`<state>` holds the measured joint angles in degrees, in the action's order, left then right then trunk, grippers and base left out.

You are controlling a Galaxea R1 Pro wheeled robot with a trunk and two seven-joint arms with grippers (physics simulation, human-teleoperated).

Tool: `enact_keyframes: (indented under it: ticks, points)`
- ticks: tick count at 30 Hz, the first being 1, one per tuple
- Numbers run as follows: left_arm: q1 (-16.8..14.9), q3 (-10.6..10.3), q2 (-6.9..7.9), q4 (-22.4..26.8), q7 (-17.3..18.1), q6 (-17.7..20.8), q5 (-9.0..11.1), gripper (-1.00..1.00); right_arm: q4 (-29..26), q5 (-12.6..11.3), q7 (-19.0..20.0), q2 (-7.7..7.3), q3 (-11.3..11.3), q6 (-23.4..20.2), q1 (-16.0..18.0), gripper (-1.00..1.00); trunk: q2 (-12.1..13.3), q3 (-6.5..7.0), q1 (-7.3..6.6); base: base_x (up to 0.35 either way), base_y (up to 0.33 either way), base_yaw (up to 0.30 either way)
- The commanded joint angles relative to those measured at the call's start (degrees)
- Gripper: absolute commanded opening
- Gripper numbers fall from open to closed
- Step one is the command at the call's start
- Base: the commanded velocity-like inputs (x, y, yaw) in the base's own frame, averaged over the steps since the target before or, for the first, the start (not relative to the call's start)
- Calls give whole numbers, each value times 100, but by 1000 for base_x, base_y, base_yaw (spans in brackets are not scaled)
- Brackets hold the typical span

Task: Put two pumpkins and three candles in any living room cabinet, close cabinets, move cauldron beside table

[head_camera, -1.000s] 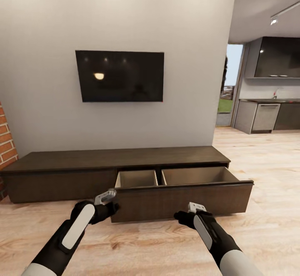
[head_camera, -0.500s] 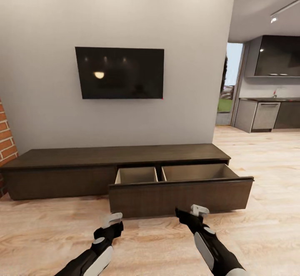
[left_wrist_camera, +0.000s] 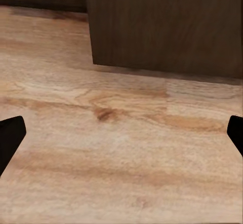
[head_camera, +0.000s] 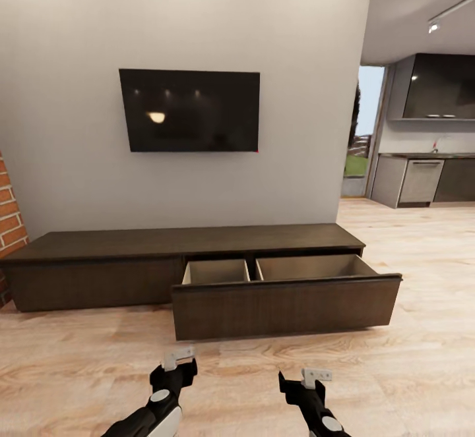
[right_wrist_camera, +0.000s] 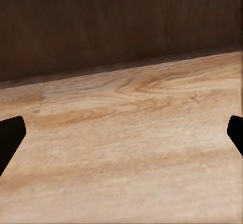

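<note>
Cabinet (head_camera: pixel 185 262) drawer (head_camera: pixel 285 295) pulled out, both compartments bare; left gripper (head_camera: pixel 178 358) and right gripper (head_camera: pixel 315 376) spread, unladen, before drawer front; next: fetch pumpkins, candles.

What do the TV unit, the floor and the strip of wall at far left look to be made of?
The TV unit looks like dark-brown wood or veneer, matt, with faint grain; the open drawer has pale beige insides. The floor looks like light wood planks with visible knots, slightly satin. The wall strip looks like red brick with pale mortar.
</note>
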<state>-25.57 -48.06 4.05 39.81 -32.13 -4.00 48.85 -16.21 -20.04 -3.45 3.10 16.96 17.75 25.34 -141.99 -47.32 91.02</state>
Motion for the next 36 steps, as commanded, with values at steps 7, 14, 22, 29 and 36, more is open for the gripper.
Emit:
enact_keyframes:
  ticks: [7, 14, 22, 29, 36]
  points:
    - [-10, -215, 1, -17, -39, -116, 55, 100, -8, -44, 20, -4, 40, 139, 6, 100, -130, -149, 75, 0, 0, 0]
    - [-10, -446, 0, -18, -39, -256, 56, 100, -21, -37, 36, -2, 44, 152, 6, 100, -139, -304, 93, 0, 0, 0]
    - [-10, -546, -1, -18, -39, -319, 61, 100, -23, -35, 38, -2, 48, 169, 6, 100, -150, -482, 114, 0, 0, 0]
    - [-10, -549, -7, -18, -39, -329, 63, 100, -20, -38, 38, -2, 46, 175, 6, 100, -159, -637, 132, 0, 0, 0]
    - [-10, -554, -8, -18, -39, -330, 63, 100, -15, -41, 31, -2, 43, 166, 6, 100, -169, -792, 150, 0, 0, 0]
